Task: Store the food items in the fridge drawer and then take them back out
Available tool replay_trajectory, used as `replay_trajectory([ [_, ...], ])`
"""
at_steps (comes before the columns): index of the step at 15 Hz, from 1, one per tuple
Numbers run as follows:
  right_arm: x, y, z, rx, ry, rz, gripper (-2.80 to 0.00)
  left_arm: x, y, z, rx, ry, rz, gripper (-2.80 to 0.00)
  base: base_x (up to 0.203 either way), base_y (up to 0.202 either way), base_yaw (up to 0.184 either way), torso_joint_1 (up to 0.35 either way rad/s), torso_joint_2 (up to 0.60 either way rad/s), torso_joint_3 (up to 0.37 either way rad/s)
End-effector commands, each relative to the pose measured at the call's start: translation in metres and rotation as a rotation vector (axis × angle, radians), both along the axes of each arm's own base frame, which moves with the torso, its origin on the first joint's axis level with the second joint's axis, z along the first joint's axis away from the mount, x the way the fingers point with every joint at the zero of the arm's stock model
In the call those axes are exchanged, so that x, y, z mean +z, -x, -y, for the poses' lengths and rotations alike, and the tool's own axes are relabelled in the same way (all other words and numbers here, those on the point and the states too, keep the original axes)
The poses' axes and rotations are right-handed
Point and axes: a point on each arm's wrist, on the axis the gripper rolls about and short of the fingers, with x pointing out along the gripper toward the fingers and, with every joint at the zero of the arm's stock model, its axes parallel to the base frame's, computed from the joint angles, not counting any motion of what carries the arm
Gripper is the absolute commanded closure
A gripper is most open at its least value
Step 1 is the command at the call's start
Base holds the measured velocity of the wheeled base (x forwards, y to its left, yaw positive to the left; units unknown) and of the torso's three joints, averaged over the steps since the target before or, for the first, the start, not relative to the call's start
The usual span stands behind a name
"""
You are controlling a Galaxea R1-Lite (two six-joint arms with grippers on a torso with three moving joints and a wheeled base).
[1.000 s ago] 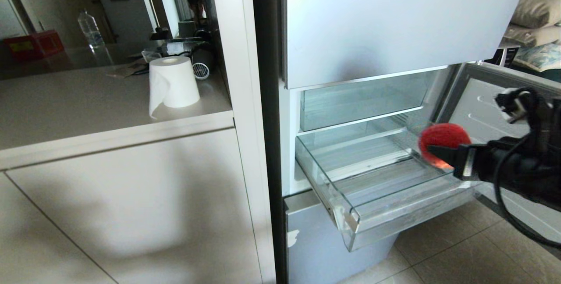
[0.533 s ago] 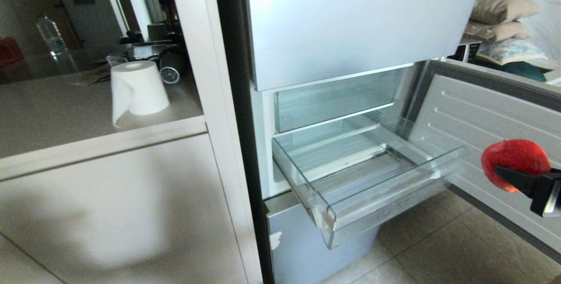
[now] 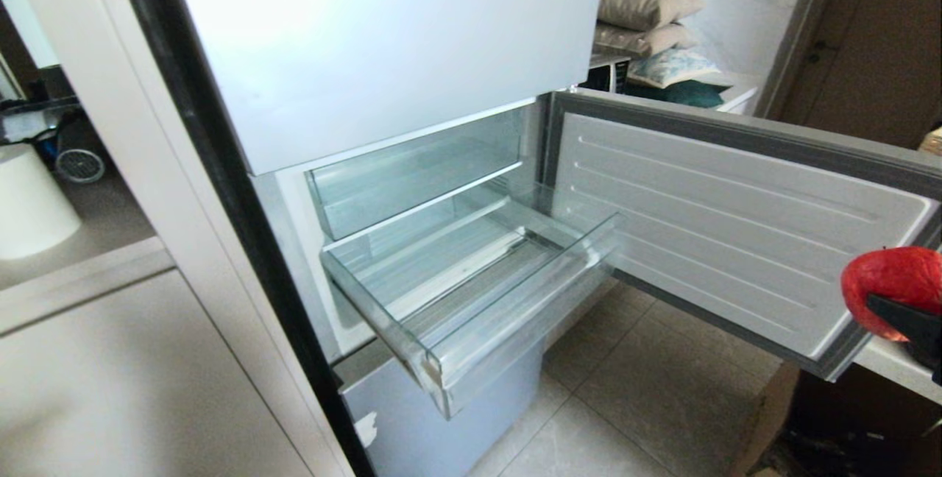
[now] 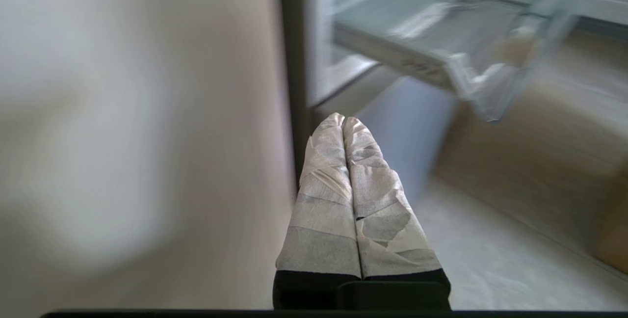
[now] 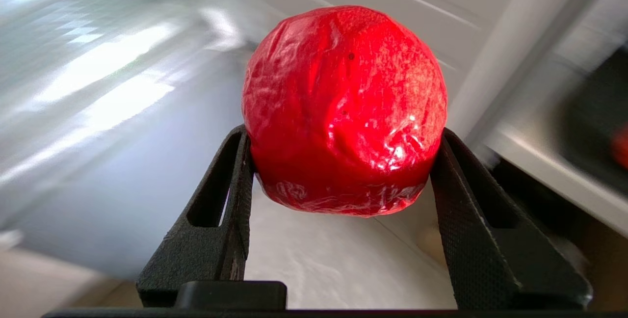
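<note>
The right gripper (image 3: 894,311) clamps its black jaws on the red apple-like fruit (image 3: 890,282) at 3 o'clock in the head view, well apart from the pulled-out, empty fridge drawer (image 3: 508,330) at centre, apparently carrying it off after retrieval. The left gripper (image 4: 343,124) hangs parked, taped fingers pressed together. A second earlier the fruit hovered over the drawer's right end; the view has since swung right.

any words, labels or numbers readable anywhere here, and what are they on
None can be read.
Fridge drawer: a dark printed line on its front lip in the left wrist view, too blurred to read.
Red fruit in the right pincer: no label showing.
Open fridge door: plain ribbed panel, no text.
</note>
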Motion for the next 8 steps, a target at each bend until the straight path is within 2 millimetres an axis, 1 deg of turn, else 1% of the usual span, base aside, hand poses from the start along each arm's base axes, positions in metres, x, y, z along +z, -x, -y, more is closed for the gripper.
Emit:
replay_trajectory([
  [1, -0.002, -0.001, 0.001, -0.011, 0.0, -0.007, 0.0, 0.0, 0.0, 0.0, 0.001, 0.0, -0.002, 0.0, 0.001, 0.01, -0.172, 0.002, 0.0, 0.007],
  [3, -0.002, -0.006, 0.001, -0.011, 0.001, -0.022, 0.0, 0.0, 0.0, 0.0, 0.001, 0.0, -0.002, 0.0, 0.002, 0.011, -0.173, 0.006, 0.0, 0.005],
  [6, -0.011, -0.021, 0.002, -0.036, -0.002, -0.085, 0.0, 0.0, 0.0, 0.0, 0.001, 0.0, -0.002, 0.0, 0.001, 0.008, -0.176, 0.001, 0.0, 0.002],
  [8, -0.018, -0.035, 0.015, -0.116, -0.026, -0.136, 0.0, 0.0, 0.0, 0.0, -0.001, 0.0, -0.002, 0.0, -0.002, 0.007, -0.163, -0.001, 0.0, 0.004],
])
